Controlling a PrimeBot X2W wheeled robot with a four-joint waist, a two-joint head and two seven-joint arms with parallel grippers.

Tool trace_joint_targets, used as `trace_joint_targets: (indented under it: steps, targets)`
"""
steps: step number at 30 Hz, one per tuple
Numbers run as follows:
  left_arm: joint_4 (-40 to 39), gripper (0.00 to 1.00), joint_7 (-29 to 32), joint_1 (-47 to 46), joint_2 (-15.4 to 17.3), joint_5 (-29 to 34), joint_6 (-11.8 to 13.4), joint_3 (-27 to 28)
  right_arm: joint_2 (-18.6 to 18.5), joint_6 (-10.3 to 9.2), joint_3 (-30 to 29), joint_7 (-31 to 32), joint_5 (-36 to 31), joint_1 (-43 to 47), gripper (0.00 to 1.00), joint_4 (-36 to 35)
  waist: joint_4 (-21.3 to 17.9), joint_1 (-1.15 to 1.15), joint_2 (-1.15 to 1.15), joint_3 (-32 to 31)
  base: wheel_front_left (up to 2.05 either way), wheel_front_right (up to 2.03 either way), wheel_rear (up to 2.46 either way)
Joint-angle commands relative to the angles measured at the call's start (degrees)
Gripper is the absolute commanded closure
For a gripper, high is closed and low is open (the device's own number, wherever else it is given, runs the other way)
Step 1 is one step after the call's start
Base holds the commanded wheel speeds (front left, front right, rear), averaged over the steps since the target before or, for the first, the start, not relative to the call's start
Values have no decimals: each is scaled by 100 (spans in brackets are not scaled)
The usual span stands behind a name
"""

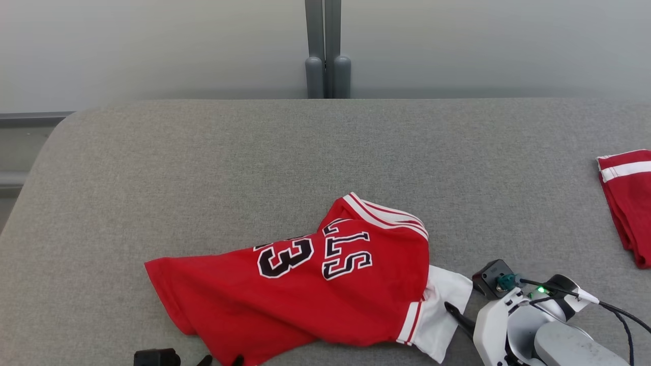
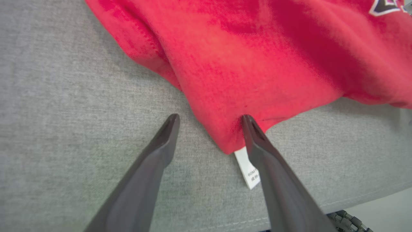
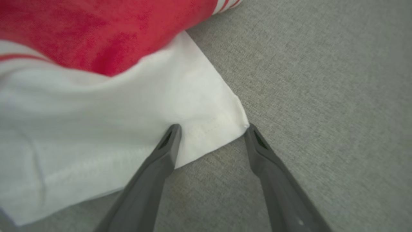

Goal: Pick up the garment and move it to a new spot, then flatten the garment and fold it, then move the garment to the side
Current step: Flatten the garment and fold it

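Left wrist view: left end effector (image 2: 210, 117) has its fingers spread wide and clamps nothing. One fingertip (image 2: 248, 122) touches the red hem corner of the garment (image 2: 257, 64), and the other sits on the bare grey counter (image 2: 64, 129), so the corner lies between the two. A small white tag (image 2: 247, 170) pokes out from under that corner, against the finger; it carries tiny dark print too blurred to read. In the right wrist view, the right end effector (image 3: 214, 127) is also spread wide and grips nothing. It straddles the corner of the white sleeve (image 3: 128, 112), with one fingertip (image 3: 173, 132) on the white cloth and the other just beside the corner on the counter. In the head view the garment lies crumpled near the front edge of the counter, about the middle, red body to the left and white sleeve to the right. It bears a black, white-edged number 23, and beside it big letters turned sideways: an S is plain, the next ones look like L's, and the rest is lost in a fold. A red piece with a white stripe (image 1: 628, 203) lies well apart at the right edge.
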Motion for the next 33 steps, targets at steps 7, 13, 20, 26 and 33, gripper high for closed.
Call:
trace_joint_targets:
  steps: [7, 13, 20, 26, 33]
  targets:
    - [526, 0, -174, -335, -50, -154, 2, -262, 12, 2, 526, -143, 854, -211, 100, 54, -19, 0, 0, -8, 0, 0, 0]
    - [771, 0, -350, -339, -20, -242, 6, -397, -249, 1, 34, -614, 1538, -437, 100, -99, -90, 0, 0, -88, 0, 0, 0]
    - [894, 0, -542, -275, -21, -292, 5, -518, -721, 1, -258, -581, 1626, -524, 100, -477, -145, 0, 0, -230, 0, 0, 0]
    - [981, 0, -601, -303, -112, -346, 5, -653, -758, 1, -395, -511, 1557, -389, 100, -618, -195, 0, 0, -284, 0, 0, 0]
    - [1163, 0, -596, -424, -283, -534, 2, -1053, -810, 1, -682, -523, 1453, -386, 100, -646, -285, 0, 0, -292, 0, 0, 0]
